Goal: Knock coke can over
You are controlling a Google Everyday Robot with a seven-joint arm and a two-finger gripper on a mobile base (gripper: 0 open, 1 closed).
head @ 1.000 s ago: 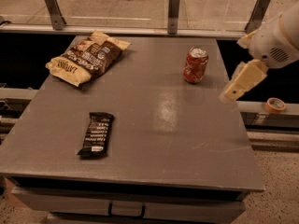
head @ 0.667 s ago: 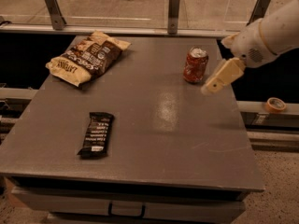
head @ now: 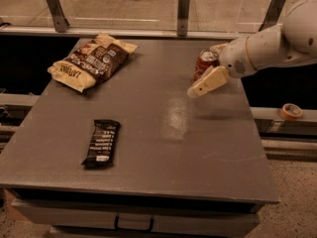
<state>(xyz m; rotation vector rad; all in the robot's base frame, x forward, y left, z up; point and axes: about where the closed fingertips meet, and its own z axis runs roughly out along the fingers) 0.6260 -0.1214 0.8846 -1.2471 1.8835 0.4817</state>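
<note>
The coke can [head: 204, 63], red with a silver top, stands near the far right of the grey table [head: 163, 148]. My gripper [head: 205, 82] comes in from the right on a white arm [head: 277, 41] and is right against the can's front right side, covering its lower part. The can looks upright or leaning slightly; I cannot tell whether the gripper touches it.
A brown and cream chip bag [head: 91, 61] lies at the far left of the table. A black wrapped snack bar [head: 102, 143] lies at the front left. A roll of tape [head: 291, 111] sits on a ledge right of the table. A glass railing runs behind.
The gripper has moved left and toward the can, from beyond the table's right edge to right against the can. The can, bag and bar stay in place.
</note>
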